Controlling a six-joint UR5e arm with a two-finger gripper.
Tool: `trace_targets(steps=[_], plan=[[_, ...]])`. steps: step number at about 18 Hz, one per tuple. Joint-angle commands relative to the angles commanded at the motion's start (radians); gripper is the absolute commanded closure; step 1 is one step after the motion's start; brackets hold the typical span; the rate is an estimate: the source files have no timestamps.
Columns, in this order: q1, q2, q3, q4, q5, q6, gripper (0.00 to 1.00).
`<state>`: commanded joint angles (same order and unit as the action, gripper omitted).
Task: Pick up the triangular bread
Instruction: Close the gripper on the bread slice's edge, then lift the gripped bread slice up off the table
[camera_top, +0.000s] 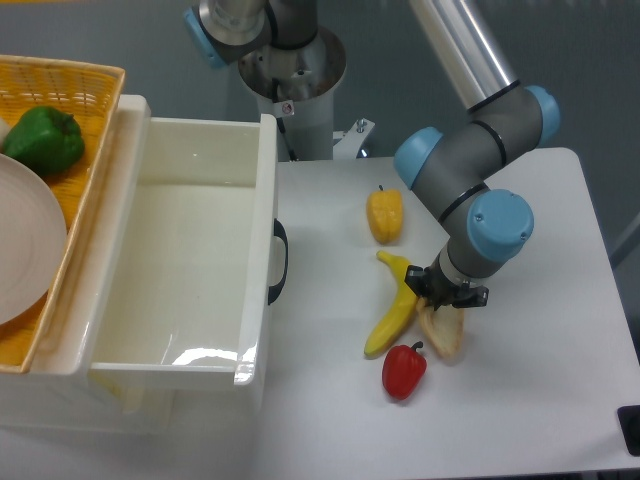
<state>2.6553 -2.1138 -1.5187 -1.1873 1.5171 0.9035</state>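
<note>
**Gripper down on the bread's top end, banana crowding its left**

The triangular bread (443, 335) lies flat on the white table (560, 330), pale face up, its narrow end toward the near edge. The banana (393, 312) lies just beside it on the left, apparently touching it near the top, and the red bell pepper (404, 370) sits just below both. The yellow-orange bell pepper (385, 214) stands apart, farther back.

The gripper (446, 297) points straight down over the bread's wide upper end, a sensible approach since the banana blocks the left flank. Its fingers are low at the crust and look drawn close about the wedge, but the wrist hides the contact, so I cannot tell whether the jaws are clamped on it.

The bread is not lifted. Judging by this, the grasp is 1 step from a lift; the banana may drag along.
</note>
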Motion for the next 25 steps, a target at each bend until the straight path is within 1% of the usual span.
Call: trace_targets(steps=[6, 9, 13, 15, 16, 19, 21, 22, 25], plan=[[0.015, 0.011, 0.044, -0.009, -0.052, 0.008, 1.0], [0.02, 0.034, 0.051, -0.011, -0.049, 0.02, 1.0], [0.025, 0.072, 0.057, -0.015, -0.048, 0.08, 1.0], [0.028, 0.086, 0.064, -0.063, -0.046, 0.087, 1.0], [0.035, 0.093, 0.069, -0.087, -0.046, 0.115, 1.0], [0.054, 0.13, 0.063, -0.135, -0.046, 0.19, 1.0], [0.06, 0.161, 0.057, -0.182, -0.046, 0.207, 1.0], [0.06, 0.176, 0.057, -0.198, -0.046, 0.207, 1.0], [0.058, 0.233, 0.035, -0.213, -0.044, 0.206, 1.0]])
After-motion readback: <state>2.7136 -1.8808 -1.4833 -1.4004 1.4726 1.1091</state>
